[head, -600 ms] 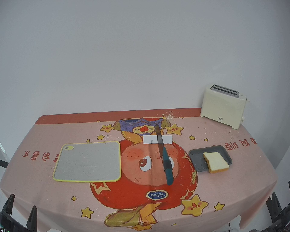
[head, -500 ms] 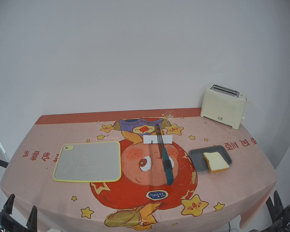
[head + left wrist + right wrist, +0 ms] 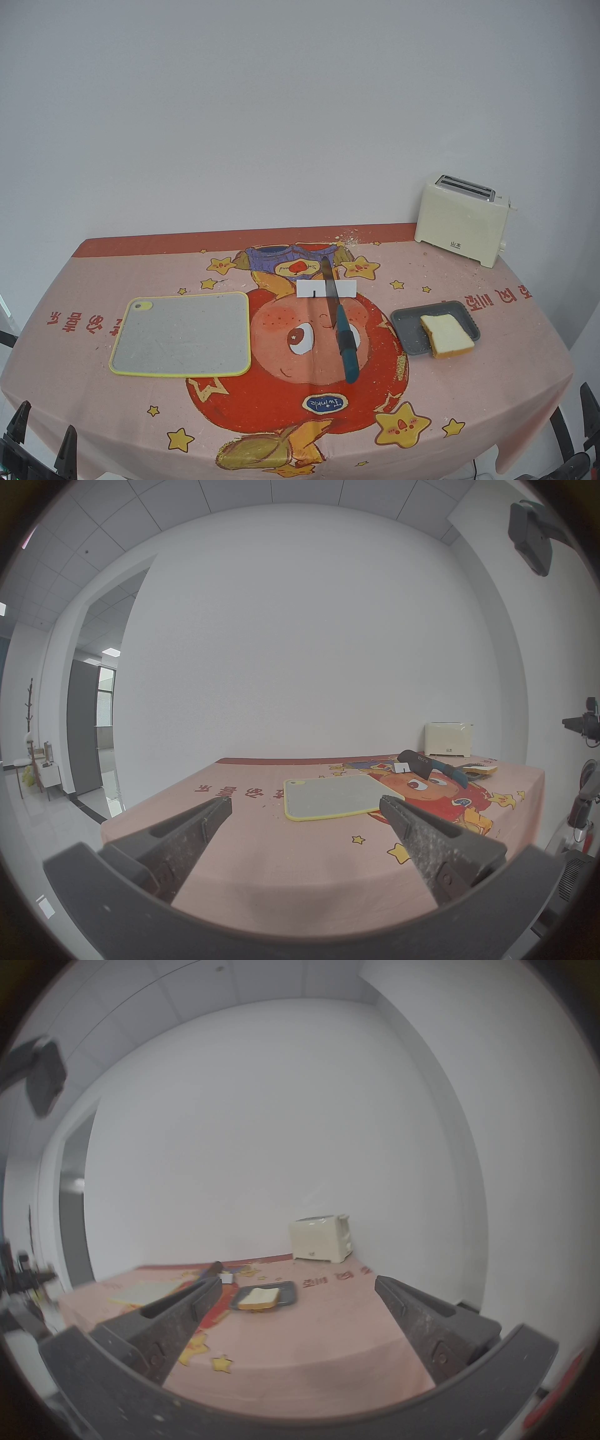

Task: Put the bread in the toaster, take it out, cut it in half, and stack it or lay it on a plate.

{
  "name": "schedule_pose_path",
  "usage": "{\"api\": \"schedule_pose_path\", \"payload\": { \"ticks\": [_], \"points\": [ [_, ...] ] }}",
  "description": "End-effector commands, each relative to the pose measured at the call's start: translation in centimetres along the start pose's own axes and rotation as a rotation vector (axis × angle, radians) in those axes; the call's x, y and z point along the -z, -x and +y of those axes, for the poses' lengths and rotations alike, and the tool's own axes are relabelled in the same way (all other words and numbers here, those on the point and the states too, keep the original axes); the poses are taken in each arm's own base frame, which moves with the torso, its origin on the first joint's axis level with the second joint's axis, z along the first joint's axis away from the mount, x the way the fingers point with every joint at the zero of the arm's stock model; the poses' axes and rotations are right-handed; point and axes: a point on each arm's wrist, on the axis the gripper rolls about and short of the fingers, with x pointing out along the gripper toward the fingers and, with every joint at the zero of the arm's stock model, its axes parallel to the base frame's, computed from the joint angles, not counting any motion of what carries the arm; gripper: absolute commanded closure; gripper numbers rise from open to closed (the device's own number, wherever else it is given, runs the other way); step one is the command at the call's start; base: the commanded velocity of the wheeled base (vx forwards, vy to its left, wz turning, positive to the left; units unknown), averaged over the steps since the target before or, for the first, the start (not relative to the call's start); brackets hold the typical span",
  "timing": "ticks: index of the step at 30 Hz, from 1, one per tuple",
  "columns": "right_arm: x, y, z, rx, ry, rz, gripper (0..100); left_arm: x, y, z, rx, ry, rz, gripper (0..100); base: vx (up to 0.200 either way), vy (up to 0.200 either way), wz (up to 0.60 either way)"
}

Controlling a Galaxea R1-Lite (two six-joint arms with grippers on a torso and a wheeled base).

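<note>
At the far right corner of the tabletop (image 3: 525, 356) we've got the cream toaster (image 3: 461, 220) standing upright, slots facing up. The bread (image 3: 446, 335) is one pale slice lying flat on the dark grey plate (image 3: 407, 325). The plate sits near the right edge, on the near side of the toaster and well apart from it. The slice is shoved toward the plate's near right corner and hangs over the rim a bit.

Smack in the middle there's the knife (image 3: 340, 331). Its blade is propped across a little white holder (image 3: 309, 288) and points at the far edge, and the teal handle points back at the near edge. Over toward the left edge lies the cutting board (image 3: 181, 334), grey with a yellow-green border, flat on the pink cartoon tablecloth (image 3: 94, 375) and not touching the knife.

Both arms are low by the near edge. The left end effector (image 3: 44, 431) sits off the near left corner with its fingers spread wide, well apart from everything on the tabletop. In its wrist view we see the board and knife out ahead. The right end effector (image 3: 575, 415) is off the near right corner, spread wide too. Its wrist view looks across the plate and bread toward the toaster
</note>
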Motion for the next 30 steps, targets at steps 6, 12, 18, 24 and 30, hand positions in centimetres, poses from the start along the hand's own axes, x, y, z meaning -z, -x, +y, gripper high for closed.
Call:
{"api": "schedule_pose_path", "payload": {
  "ticks": [6,12,18,24,30],
  "points": [
    [-3.6,-3.7,2.0,-0.165,-0.900,0.456,0,0.5,-0.1,0.0,-0.001,0.000,0.013,0,0.000,0.000,0.00],
    [-4.4,-6.2,2.7,-0.142,-1.094,0.683,0,0.5,-0.1,0.0,-0.001,0.000,0.013,0,0.000,0.000,0.00],
    [-3.9,-10.8,2.5,-0.084,-1.106,0.714,0,0.5,-0.1,0.0,-0.001,0.000,0.013,0,0.000,0.000,0.00],
    [-1.9,-15.2,1.9,-0.015,-1.109,0.776,0,0.5,-0.1,0.0,-0.001,0.000,0.013,0,0.000,0.000,0.00],
    [1.6,-17.6,0.8,0.033,-1.079,0.841,0,0.5,-0.1,0.0,-0.001,0.000,0.013,0,0.000,0.000,0.00]
  ]
}}
